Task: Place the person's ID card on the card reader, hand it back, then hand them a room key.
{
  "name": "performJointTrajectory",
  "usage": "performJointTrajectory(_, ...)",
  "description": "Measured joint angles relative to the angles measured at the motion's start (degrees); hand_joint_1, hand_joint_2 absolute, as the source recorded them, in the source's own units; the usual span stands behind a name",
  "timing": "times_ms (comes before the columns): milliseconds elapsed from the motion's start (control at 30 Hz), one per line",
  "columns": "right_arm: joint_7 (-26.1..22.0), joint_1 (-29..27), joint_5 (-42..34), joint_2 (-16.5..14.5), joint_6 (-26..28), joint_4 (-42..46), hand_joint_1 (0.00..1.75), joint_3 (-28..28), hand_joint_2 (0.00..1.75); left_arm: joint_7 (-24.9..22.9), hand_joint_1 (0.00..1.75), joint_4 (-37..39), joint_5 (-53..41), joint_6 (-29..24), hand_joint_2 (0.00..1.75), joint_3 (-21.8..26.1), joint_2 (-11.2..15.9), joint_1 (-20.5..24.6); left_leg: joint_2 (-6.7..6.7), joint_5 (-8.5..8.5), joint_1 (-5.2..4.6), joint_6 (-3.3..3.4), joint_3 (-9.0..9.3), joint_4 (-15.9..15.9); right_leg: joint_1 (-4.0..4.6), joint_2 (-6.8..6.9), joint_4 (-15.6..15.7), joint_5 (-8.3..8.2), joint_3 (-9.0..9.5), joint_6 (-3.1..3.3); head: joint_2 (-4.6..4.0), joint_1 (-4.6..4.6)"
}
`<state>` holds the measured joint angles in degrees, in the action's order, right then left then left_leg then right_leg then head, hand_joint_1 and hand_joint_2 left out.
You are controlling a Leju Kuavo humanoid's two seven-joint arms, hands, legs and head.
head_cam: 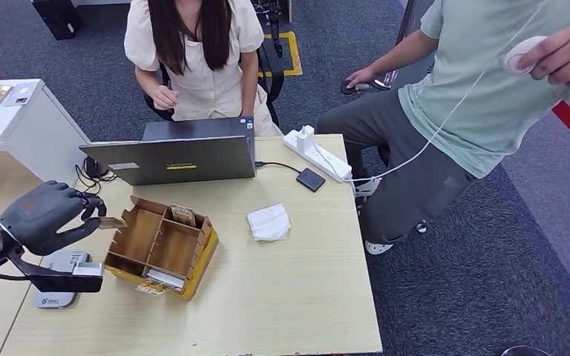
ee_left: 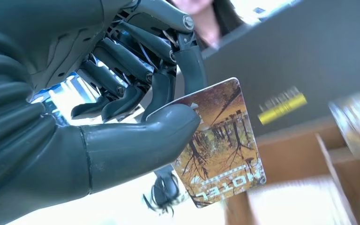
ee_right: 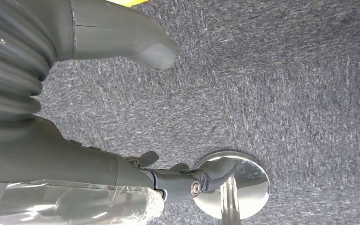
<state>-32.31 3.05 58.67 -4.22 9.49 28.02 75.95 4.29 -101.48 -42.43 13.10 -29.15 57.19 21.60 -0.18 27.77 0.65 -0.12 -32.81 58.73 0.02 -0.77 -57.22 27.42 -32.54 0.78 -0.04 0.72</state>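
Note:
My left hand (head_cam: 44,215) hovers over the table's left side, beside the wooden card organizer (head_cam: 159,245). It pinches a room key card (head_cam: 110,222) between thumb and a finger. Up close, the key card (ee_left: 220,145) shows an autumn forest picture and the word HOTEL, and the left hand (ee_left: 122,117) holds its corner. Below the hand, a white card reader (head_cam: 48,299) lies on the table. More cards (head_cam: 182,215) stand in the organizer. My right hand (ee_right: 89,159) hangs over grey carpet, holding nothing, its fingers apart.
An open laptop (head_cam: 182,159) stands behind the organizer, with a person (head_cam: 197,52) seated behind it. A second person (head_cam: 482,96) sits at the right. A folded tissue (head_cam: 269,222), a black adapter (head_cam: 310,179) and a white power strip (head_cam: 318,153) lie on the table.

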Motion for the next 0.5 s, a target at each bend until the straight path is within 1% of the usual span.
performJointTrajectory(67, -0.28, 0.07, 0.05, 0.00, 0.02, -0.01, 0.00, 0.00, 1.75, 0.31, 1.75, 0.91, 1.70, 0.34, 1.75, 1.38, -0.95, 1.92, -0.01, -0.01, 0.00, 0.01, 0.00, 0.00, 0.00, 0.01, 0.00, 0.00, 0.00, 0.00, 0.00, -0.01)
performJointTrajectory(167, -0.48, 0.45, 0.34, 0.01, 0.10, -0.03, 0.00, -0.06, 1.75, 0.66, 1.75, 3.60, 3.39, 0.55, 1.75, 2.56, -3.80, 6.19, -0.04, -0.03, -0.01, 0.03, 0.00, 0.01, 0.00, 0.06, 0.00, -0.04, 0.00, 0.00, 0.00, -0.01)
performJointTrajectory(267, -0.44, 1.14, 0.60, 0.02, 0.34, -0.09, 0.00, -0.39, 1.75, 0.64, 1.75, 7.57, 4.17, -0.02, 1.75, 2.78, -8.01, 11.69, -0.06, -0.08, -0.01, 0.03, 0.00, 0.02, -0.01, 0.08, 0.00, -0.10, 0.01, -0.02, -0.01, 0.00)
performJointTrajectory(367, -0.16, 2.04, 0.95, 0.03, 0.80, -0.27, 0.00, -1.26, 1.75, -0.04, 1.75, 11.68, 4.37, -2.21, 1.75, 2.78, -13.71, 16.66, -0.08, -0.13, -0.03, 0.05, -0.01, 0.04, -0.03, 0.09, 0.00, -0.15, 0.02, -0.06, -0.01, -0.01)
performJointTrajectory(433, 0.18, 2.67, 1.01, 0.04, 1.04, -0.42, 0.00, -2.01, 1.75, -0.58, 1.75, 14.00, 4.11, -3.78, 1.75, 2.77, -17.33, 19.04, -0.05, -0.14, -0.04, 0.06, 0.01, 0.06, -0.04, 0.03, 0.00, -0.19, 0.01, -0.06, -0.01, -0.03)
performJointTrajectory(500, 0.35, 3.00, 1.02, 0.04, 1.13, -0.52, 0.00, -2.39, 1.75, -0.86, 1.75, 15.05, 3.79, -4.50, 1.75, 2.75, -18.94, 20.08, 0.00, -0.14, -0.05, 0.06, 0.02, 0.07, -0.05, -0.03, 0.00, -0.21, 0.00, -0.06, -0.02, -0.02)
